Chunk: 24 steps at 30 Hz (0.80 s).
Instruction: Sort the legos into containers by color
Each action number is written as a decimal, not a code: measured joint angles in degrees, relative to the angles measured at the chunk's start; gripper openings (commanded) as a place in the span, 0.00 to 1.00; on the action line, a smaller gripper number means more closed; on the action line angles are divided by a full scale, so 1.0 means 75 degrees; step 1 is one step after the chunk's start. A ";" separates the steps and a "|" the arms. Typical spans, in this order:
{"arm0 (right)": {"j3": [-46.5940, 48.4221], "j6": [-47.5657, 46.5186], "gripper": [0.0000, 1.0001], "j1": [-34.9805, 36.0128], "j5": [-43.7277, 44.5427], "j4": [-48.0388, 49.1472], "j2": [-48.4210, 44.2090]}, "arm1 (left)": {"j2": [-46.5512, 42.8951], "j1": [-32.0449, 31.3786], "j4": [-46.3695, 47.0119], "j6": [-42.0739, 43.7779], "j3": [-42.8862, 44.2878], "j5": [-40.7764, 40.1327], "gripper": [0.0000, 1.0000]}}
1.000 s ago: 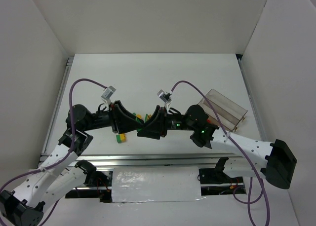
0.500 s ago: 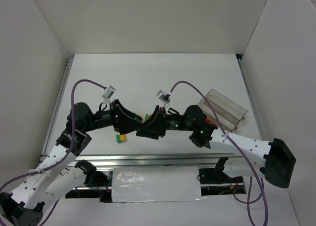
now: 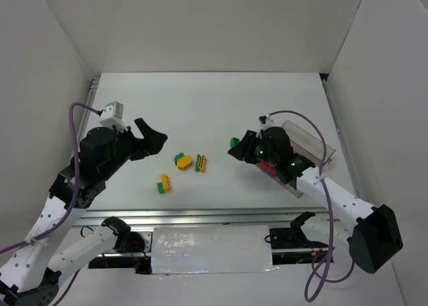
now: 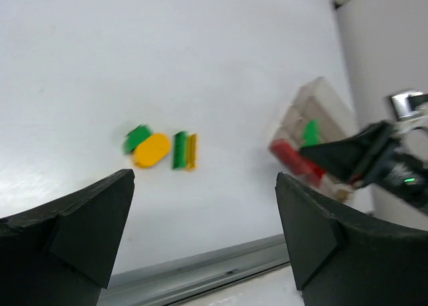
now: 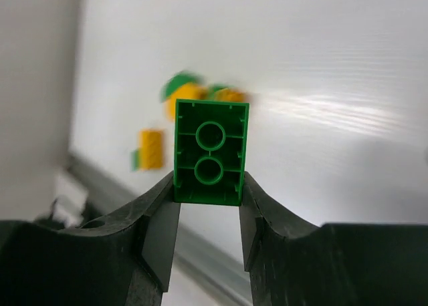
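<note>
White table: the work surface, with an aluminium rail along its near edge.

Left arm: rises from the near left corner and bends over the left side of the table.

Right arm: reaches from the near right corner toward the centre right and crosses the near end of the tray in the top view.

Clear tray: the three-compartment container, lying at an angle on the right side of the table. A red piece shows at its near end, partly under the right arm; which compartment holds it cannot be told.

Left gripper: raised above the left half of the table, to the left of the loose pieces. Its jaws are spread wide with nothing between them.

Right gripper: just left of the tray. Its jaws are closed on a green brick, which is pinched by its two long sides with the hollow two-tube underside turned toward the wrist camera. The brick is held clear of the table, not over any compartment.

Loose pieces, near the table centre between the two grippers:
- A yellow rounded piece with a green piece touching its far left side.
- Just to its right, a green-and-yellow pair pressed side by side.
- Nearer and to the left, apart from the others, a yellow-and-green brick.
</note>
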 measured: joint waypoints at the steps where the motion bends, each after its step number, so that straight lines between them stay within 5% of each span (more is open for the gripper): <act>1: 0.0198 -0.0023 0.00 -0.0236 0.0513 -0.0638 -0.0003 | -0.0050 0.0000 -0.0221 0.0020 -0.0093 -0.0271 0.99; 7: 0.0874 -0.0102 0.00 -0.1824 0.2250 -0.2582 0.0020 | -0.0277 -0.0003 -0.1032 -0.0003 -0.1078 -0.0935 0.99; 15: 0.1241 -0.0367 0.08 -0.3069 0.2838 -0.3392 0.0953 | -0.0239 -0.0003 -0.1367 0.0000 -0.1571 -0.0962 0.99; 19: 0.1279 -0.0510 0.20 -0.3354 0.2801 -0.3418 0.1352 | -0.0277 -0.0003 -0.1373 0.0012 -0.1571 -0.0991 1.00; 24: 0.1373 -0.0653 0.55 -0.3550 0.2646 -0.3421 0.1527 | -0.0289 -0.0003 -0.1361 0.0023 -0.1606 -0.1014 0.99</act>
